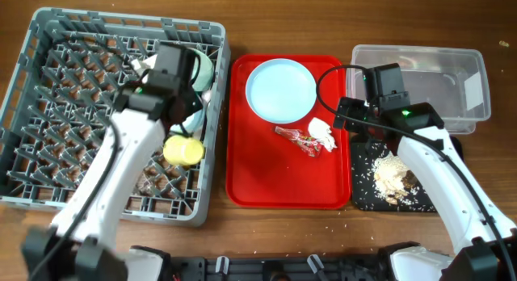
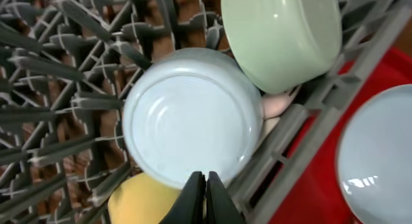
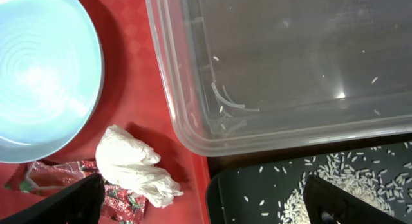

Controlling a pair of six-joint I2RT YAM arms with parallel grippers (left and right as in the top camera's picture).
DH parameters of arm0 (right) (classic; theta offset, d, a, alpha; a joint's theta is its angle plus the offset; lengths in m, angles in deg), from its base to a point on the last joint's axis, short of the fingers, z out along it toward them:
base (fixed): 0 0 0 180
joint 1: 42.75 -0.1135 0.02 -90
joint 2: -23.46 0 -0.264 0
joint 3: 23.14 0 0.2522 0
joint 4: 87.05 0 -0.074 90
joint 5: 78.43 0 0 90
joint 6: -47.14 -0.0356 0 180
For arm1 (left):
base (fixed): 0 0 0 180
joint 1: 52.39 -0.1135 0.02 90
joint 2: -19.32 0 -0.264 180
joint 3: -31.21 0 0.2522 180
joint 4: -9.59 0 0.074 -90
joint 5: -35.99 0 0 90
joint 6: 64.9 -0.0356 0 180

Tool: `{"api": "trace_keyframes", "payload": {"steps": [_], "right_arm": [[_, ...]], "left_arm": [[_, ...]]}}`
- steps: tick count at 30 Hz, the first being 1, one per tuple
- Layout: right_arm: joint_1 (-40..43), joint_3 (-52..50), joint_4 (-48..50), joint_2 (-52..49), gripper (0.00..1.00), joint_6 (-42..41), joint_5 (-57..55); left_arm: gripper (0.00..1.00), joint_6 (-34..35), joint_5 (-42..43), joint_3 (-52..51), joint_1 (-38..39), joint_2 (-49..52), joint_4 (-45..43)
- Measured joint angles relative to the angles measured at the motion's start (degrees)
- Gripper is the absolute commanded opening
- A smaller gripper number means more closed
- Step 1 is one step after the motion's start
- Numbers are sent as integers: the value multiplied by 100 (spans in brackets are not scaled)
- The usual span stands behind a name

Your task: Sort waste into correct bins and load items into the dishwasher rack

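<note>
Grey peg-lattice rack [image 1: 48,87] at left: glossy mint bowl [image 2: 280,34], smooth yellow cup [image 2: 141,205], pale round bowl [image 2: 190,114] among pegs. Left gripper [image 2: 205,197] narrow, empty, above pale round bowl's near rim. Right gripper [image 3: 206,201] spread wide, empty, above crumpled tissue [image 3: 132,163] and crinkled red wrapper [image 3: 51,176] on red tray [image 3: 135,56]. Clear tub [image 3: 193,130] and grain-speckled black tray [image 3: 257,192] to right.

Blue plate [image 1: 280,89], red wrapper [image 1: 297,139], white tissue [image 1: 322,133] on red tray [image 1: 250,180]; mint bowls [image 2: 280,37], yellow cup [image 1: 183,150] in rack [image 1: 48,87].

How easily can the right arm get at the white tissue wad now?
Probably yes: the right gripper hangs open close by, and the tissue wad lies uncovered on the red tray.
</note>
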Motion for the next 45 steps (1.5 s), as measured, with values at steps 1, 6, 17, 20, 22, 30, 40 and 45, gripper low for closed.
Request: {"api": "trace_keyframes", "payload": {"steps": [1,6,17,20,22,30,40,45], "right_arm": [[0,0,0,0,100,0,0],[0,0,0,0,100,0,0],[0,0,0,0,100,0,-2],[0,0,2,0,100,0,-2],[0,0,2,0,100,0,0],[0,0,0,0,100,0,0],[0,0,2,0,100,0,0],[0,0,2,0,100,0,0]], "left_arm": [[4,-42,-28,0,0,254,-98],[4,-114,-199,81,4,1209,-446],[26,-151,483,529,339,-289,-157],[39,-577,752,581,671,-457,125],[38,-839,809,581,772,-260,249],[23,-1263,850,579,772,1307,291],[25,-1314,769,610,772,1381,122],[22,-1329,688,608,743,1386,-35]]}}
